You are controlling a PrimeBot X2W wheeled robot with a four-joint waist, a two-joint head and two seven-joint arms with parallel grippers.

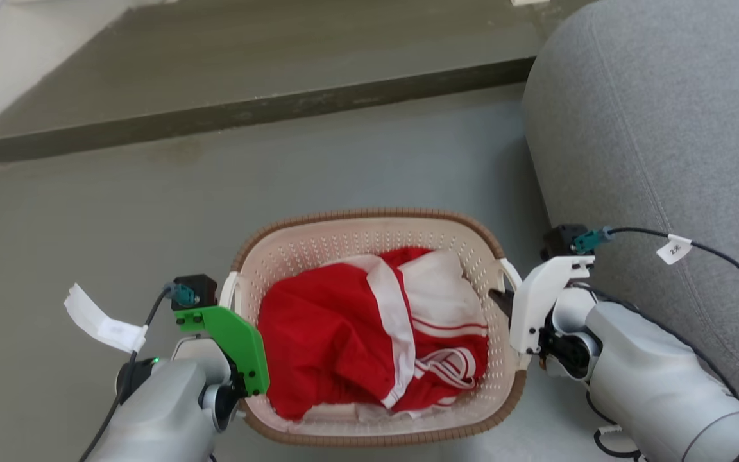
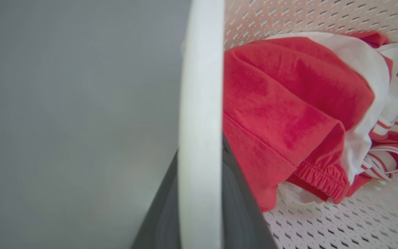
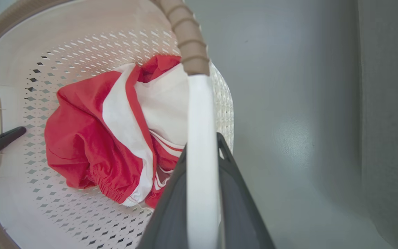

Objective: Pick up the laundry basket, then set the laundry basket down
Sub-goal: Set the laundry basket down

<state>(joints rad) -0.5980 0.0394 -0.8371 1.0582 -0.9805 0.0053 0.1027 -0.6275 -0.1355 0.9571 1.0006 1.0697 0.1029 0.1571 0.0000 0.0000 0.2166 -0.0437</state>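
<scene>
Cream plastic laundry basket (image 1: 369, 221) is just beside the grey sofa (image 1: 652, 128), my left gripper (image 2: 200, 162) and right gripper (image 3: 202, 148) each clenched on a side handle (image 2: 200, 103); uneven lifting could tilt it, spilling the red clothes (image 1: 324, 327)

— Are we reading any writing here?
— We are making out one mark: the small white tag (image 1: 673, 249) on the black cable (image 1: 729, 260), at three o'clock in the head view, is showing what looks like "2K".
— And the paper tag (image 1: 103, 324) at eight o'clock?
— We are seeing only a faint, unreadable blur there.
</scene>
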